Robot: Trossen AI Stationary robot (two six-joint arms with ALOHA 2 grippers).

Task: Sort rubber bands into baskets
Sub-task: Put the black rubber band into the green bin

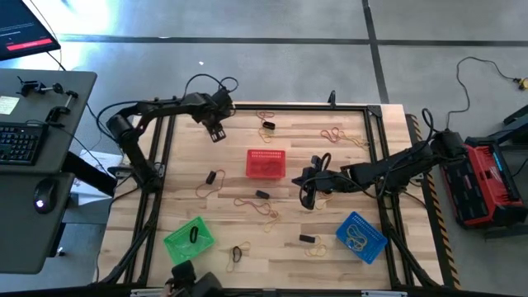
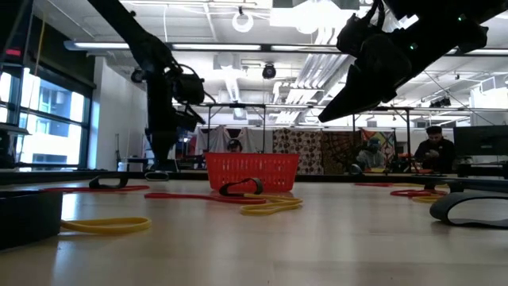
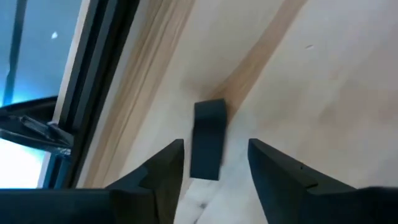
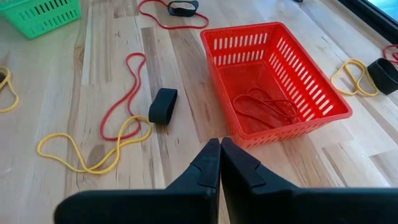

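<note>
- One black rubber band (image 3: 208,140) lies flat on the table (image 3: 323,93) near its far-left edge, between the spread fingers of the left gripper (image 3: 214,165).
- Light and floppy, it likely wants pinching across its folded width.
- Right gripper (image 4: 220,163), pressed together, hovers beside the red basket (image 4: 298,78).

Pale planked wood table (image 4: 56,81), matt; red lattice plastic basket (image 4: 280,56), glossy.

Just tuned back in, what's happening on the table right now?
The left hand is open at the far left of the table, its fingers straddling a black rubber band lying on the wood. The right hand is shut and empty, just short of the red basket, which holds reddish bands. Green basket and blue basket sit nearer the front; many bands lie loose.
</note>
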